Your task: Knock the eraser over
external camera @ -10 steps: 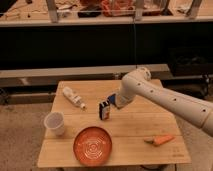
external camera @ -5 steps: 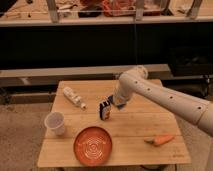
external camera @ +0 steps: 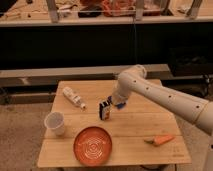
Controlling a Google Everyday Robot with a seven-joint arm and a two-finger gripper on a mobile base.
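The eraser (external camera: 104, 109) is a small black block with an orange-and-white label. It stands upright near the middle of the wooden table (external camera: 130, 135). My gripper (external camera: 115, 102) is at the end of the white arm (external camera: 160, 95) that reaches in from the right. It sits just right of the eraser's top, close to it or touching it.
A clear bottle (external camera: 72, 97) lies on its side at the table's back left. A white cup (external camera: 55, 123) stands at the left. An orange plate (external camera: 93, 145) lies at the front. A carrot (external camera: 160, 140) lies at the front right. A dark shelf runs behind the table.
The arm has barely moved, and the gripper has stayed close beside the eraser. The eraser still stands upright.
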